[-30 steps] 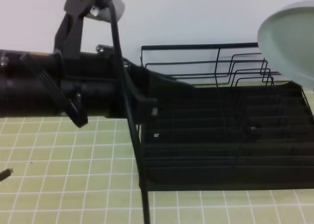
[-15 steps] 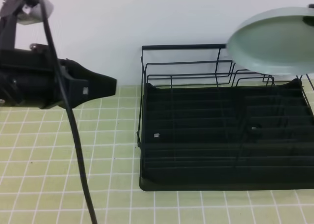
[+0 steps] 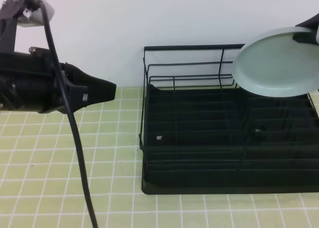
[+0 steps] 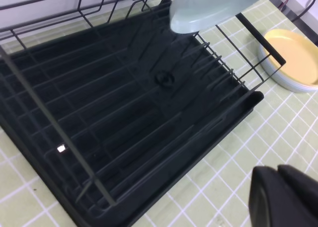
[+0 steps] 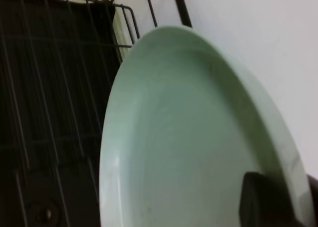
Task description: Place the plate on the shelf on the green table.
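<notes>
While the plate hangs in the air over the rack, the items read from left to right as follows.

Item 1, left gripper: black, held level above the green table, well to the left of the rack, jaws together and carrying nothing. A black cable loops down in front of it. For this step it is best left where it is, out of the way of the descent.

Item 2, shelf: black wire dish rack on a ribbed black tray base, standing on the tiled surface. Upright divider loops run along its right-hand part; the broad left part of the tray is open wire with nothing in it.

Item 3, plate: pale mint-blue, glossy, tilted with its face toward the camera, suspended above the rack's back right corner and touching no wire. The left wrist view shows its lower edge hanging above the dividers.

Item 4, right gripper: only its tip shows at the right edge of the exterior view, jaws clamped on the plate's rim.

Item 5, second dish: yellow inside, pale rim, lying on the surface just beyond the rack's right end; not part of the task.

Handling note, by judgement: turn the plate closer to upright, line its lower edge up with a gap between two divider loops, and lower slowly until the rim seats on the tray. Release only once the wires bear the weight; a glossy plate let go early may slide or tip.
</notes>
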Robot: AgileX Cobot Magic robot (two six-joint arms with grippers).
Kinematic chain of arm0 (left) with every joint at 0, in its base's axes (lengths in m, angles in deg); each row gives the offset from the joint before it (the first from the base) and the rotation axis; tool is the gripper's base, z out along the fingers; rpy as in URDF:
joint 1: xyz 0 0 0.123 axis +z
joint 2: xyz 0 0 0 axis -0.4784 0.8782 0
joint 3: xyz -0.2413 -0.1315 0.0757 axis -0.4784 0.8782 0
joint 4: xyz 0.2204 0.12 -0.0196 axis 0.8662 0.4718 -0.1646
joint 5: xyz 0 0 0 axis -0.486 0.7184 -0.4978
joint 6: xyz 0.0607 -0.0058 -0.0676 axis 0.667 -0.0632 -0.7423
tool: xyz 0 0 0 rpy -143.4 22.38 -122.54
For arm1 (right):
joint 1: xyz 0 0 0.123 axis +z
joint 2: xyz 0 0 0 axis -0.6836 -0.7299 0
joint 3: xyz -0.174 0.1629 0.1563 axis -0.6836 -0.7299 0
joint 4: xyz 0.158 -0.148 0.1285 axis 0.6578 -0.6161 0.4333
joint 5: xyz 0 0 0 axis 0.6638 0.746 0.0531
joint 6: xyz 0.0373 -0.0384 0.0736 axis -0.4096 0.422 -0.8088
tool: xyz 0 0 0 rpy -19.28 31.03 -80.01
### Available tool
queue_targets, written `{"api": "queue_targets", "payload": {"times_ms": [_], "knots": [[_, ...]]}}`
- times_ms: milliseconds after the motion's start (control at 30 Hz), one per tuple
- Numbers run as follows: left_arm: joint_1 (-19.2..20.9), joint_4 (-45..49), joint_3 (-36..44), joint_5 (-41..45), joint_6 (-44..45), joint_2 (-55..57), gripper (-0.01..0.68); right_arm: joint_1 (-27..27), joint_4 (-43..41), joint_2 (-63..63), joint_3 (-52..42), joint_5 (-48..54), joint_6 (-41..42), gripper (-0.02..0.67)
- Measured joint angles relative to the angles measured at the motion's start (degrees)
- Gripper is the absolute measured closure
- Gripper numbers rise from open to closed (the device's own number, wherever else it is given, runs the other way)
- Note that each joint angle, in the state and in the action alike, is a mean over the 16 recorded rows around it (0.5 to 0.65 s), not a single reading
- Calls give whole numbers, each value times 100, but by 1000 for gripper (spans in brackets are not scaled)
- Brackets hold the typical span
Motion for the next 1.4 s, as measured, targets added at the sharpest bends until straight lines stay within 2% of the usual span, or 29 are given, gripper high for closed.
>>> {"api": "queue_targets", "payload": {"times_ms": [500,1167,1400], "knots": [[0,89,0,-59,-8,6,673,0,316,-349,16,-376,575,653],[0,156,0,-92,-68,6,673,0,877,-428,17,-213,1218,647],[0,166,3,-113,-68,6,673,0,996,-285,17,14,1206,636]]}}
